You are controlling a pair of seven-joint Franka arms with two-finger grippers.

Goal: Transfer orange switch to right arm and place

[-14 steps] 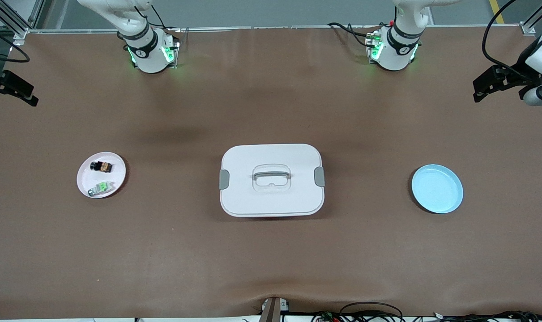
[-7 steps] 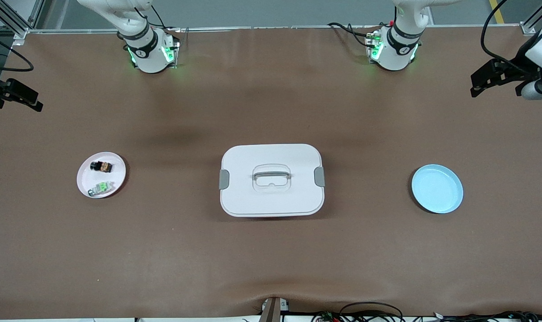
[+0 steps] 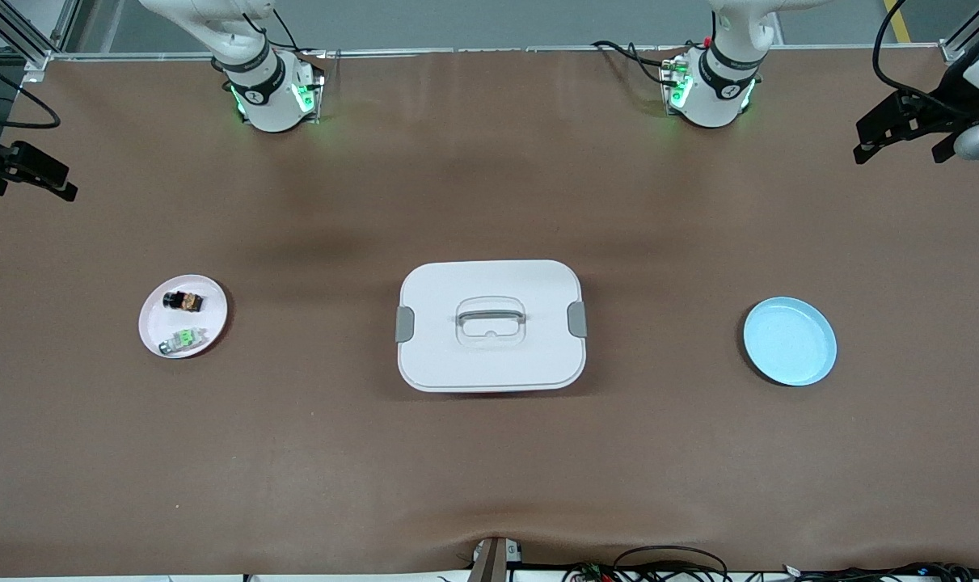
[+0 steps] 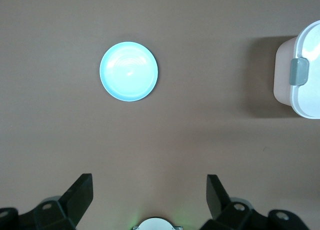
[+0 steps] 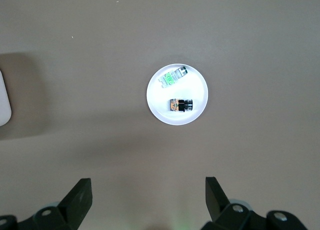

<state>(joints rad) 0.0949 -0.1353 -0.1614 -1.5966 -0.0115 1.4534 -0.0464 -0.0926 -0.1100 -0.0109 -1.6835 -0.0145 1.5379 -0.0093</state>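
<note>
Orange switch (image 3: 183,301) lies on pink plate (image 3: 211,297), beside green-topped part (image 3: 183,339), toward right arm's end of desk. Judged tiny, light, rigid; best pinched across its black sides. Left gripper (image 4: 150,190) and right gripper (image 5: 148,190) held high w/ fingers spread, empty.

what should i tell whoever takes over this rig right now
Left gripper: open, empty, up at the left arm's end of the table.
Right gripper: open, empty, up at the right arm's end.
Orange switch: on the white plate toward the right arm's end, beside the green-topped component, which lies nearer the front camera.
Blue plate: bare, toward the left arm's end. Lidded white box sits between the plates.
Done: nothing, switch untouched.
Left: pick up the switch, hand it over, place it.
</note>
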